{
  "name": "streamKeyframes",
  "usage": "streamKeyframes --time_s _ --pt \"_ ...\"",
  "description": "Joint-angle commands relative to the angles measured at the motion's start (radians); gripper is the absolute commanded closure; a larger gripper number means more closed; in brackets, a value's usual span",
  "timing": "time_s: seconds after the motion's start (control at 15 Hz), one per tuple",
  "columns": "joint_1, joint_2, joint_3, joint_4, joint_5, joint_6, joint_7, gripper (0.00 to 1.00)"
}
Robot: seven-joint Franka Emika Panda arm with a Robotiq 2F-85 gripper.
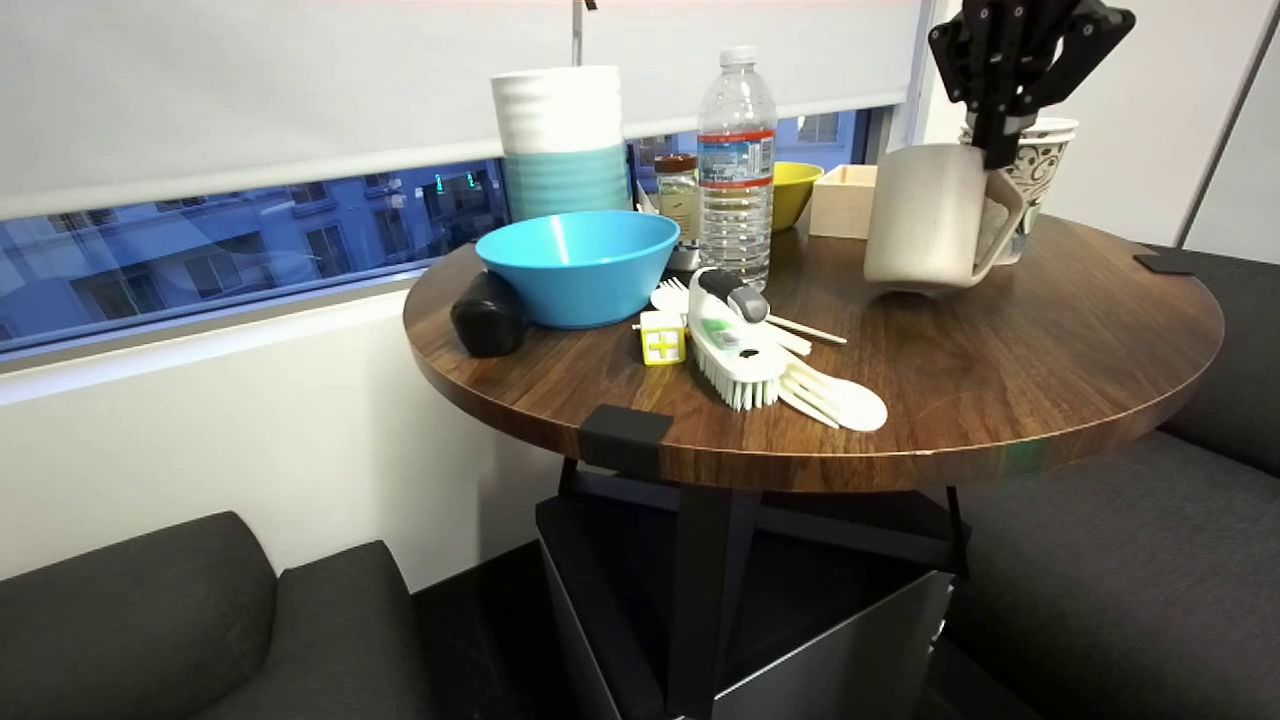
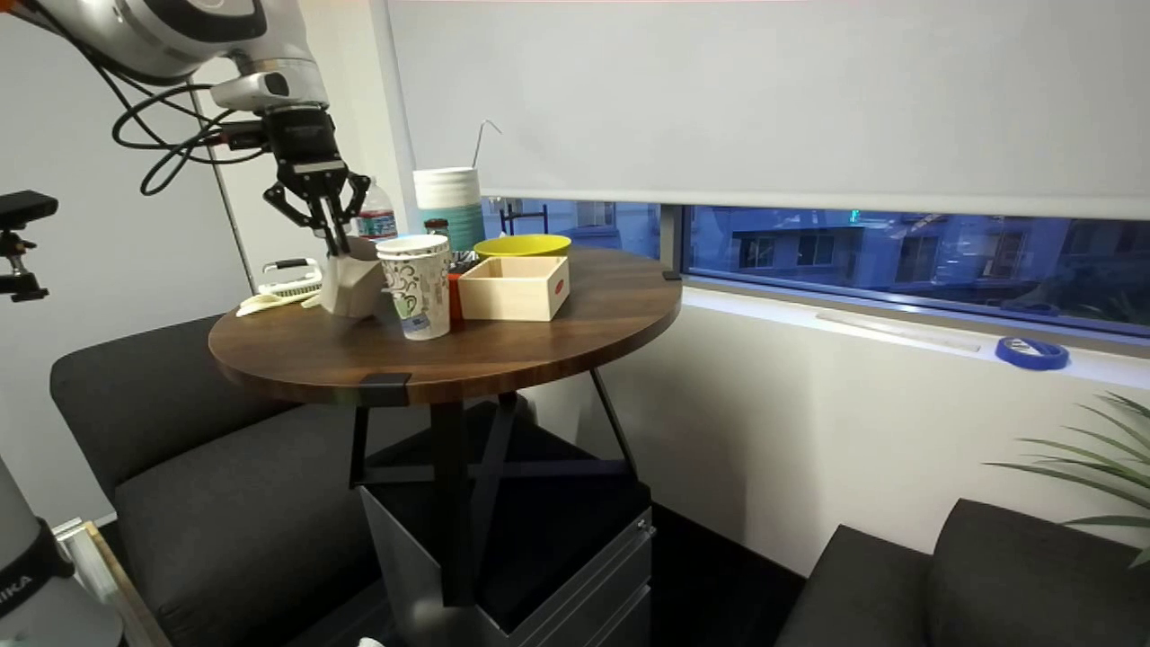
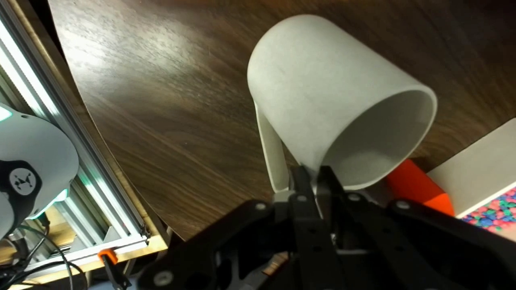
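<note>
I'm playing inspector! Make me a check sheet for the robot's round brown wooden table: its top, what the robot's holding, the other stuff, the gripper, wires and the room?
Surface: round brown wooden table, with black pieces clipped on its edge.
Job's things: smooth off-white mug, tilted; I can't tell whether its base touches the table.
Clutter: wide blue plastic bowl, white scrub brush, clear plastic bottle, patterned white paper cups, pale wooden box.
Gripper: black two-fingered gripper, pinching the mug's rim.
Cables: thin black cables looping beside the white robot arm.
Surroundings: dark grey cushioned seats, white window blind, round blue tape roll on the sill.
</note>
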Motion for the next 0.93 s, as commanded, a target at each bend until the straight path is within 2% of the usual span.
streamKeyframes --time_s 0.0,0.07,0.4,0.67,0.87 --pt "0.015 -0.015 0.016 0.001 -0.041 -0.012 0.043 0.64" --pt "0.016 -0.014 0.014 0.003 -0.042 -0.017 0.043 0.63" --pt "0.013 -0.034 0.005 0.006 -0.057 -0.021 0.047 0.30" --pt "0.002 -0.070 -0.033 0.019 0.008 -0.029 0.108 0.02" --pt "-0.012 -0.100 -0.075 0.042 0.059 -0.063 0.175 0.00"
